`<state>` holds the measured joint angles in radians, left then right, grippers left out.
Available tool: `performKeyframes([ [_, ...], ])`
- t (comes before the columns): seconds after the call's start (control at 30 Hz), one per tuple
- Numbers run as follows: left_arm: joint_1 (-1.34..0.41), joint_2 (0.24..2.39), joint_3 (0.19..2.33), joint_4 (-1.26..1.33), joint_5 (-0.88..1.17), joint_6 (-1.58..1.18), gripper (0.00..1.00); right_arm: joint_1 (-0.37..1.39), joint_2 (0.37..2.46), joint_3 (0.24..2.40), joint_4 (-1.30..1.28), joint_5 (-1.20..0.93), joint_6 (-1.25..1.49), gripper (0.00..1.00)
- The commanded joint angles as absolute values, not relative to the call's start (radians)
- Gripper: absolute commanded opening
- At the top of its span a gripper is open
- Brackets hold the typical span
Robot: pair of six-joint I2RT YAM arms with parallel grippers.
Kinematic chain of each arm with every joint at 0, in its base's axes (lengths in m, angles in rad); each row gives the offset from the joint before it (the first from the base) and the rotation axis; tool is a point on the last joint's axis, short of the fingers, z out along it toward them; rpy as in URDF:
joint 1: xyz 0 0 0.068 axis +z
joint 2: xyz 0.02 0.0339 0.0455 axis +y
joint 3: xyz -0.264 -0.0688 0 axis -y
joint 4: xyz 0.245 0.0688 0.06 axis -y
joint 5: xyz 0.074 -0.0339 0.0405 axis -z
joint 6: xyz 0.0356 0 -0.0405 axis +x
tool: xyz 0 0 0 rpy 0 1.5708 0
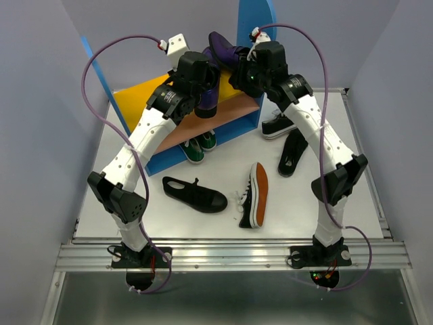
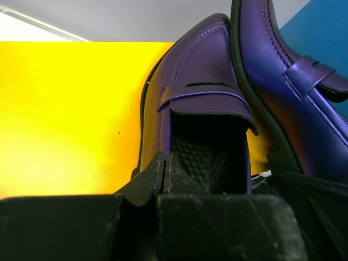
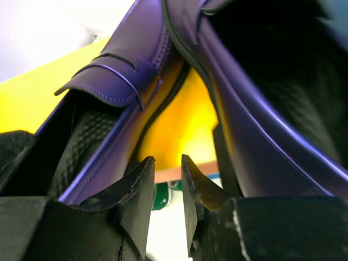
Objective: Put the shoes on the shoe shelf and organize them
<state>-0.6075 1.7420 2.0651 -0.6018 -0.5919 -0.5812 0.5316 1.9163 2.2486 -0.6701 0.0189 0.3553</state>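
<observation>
Jaws of left gripper (image 2: pixel 165 166) clamped on side wall of purple loafer (image 2: pixel 201 70), on yellow top board (image 2: pixel 65 109) | right gripper (image 3: pixel 166 168) narrowly parted, empty, between both loafers | second loafer (image 2: pixel 283 60) tilted alongside | green sneakers (image 1: pixel 196 147) low in shoe shelf (image 1: pixel 254 27) | 4 black sneakers (image 1: pixel 196 194) on table (image 1: pixel 284 217)

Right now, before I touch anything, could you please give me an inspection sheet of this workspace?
Surface: white table, no spills seen.
Job's things: purple loafers at the yellow top board of the shoe shelf; green sneakers poking out beneath its tan board; four black shoes loose on the table, one on its side with its orange outsole showing.
Clutter: nothing seen.
Grippers: left gripper shut on the side wall of one of the purple loafers; right gripper open, nothing between its fingers.
Cables: purple cables, one looping off each arm.
Surroundings: plain grey walls; metal rail at the near edge.
</observation>
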Motion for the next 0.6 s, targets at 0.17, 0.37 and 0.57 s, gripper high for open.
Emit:
performKeyframes([
  [0.17, -0.624, 1.735, 2.131, -0.549, -0.584, -0.597, 0.00, 0.563, 2.020, 2.359, -0.539, -0.005, 0.391, 0.32],
  [0.37, -0.623, 1.730, 2.132, -0.552, -0.583, -0.603, 0.00, 0.583, 2.055, 2.356, -0.456, 0.182, 0.391, 0.33],
  [0.57, -0.624, 1.729, 2.134, -0.554, -0.580, -0.604, 0.00, 0.592, 2.106, 2.381, -0.420, 0.337, 0.373, 0.33],
])
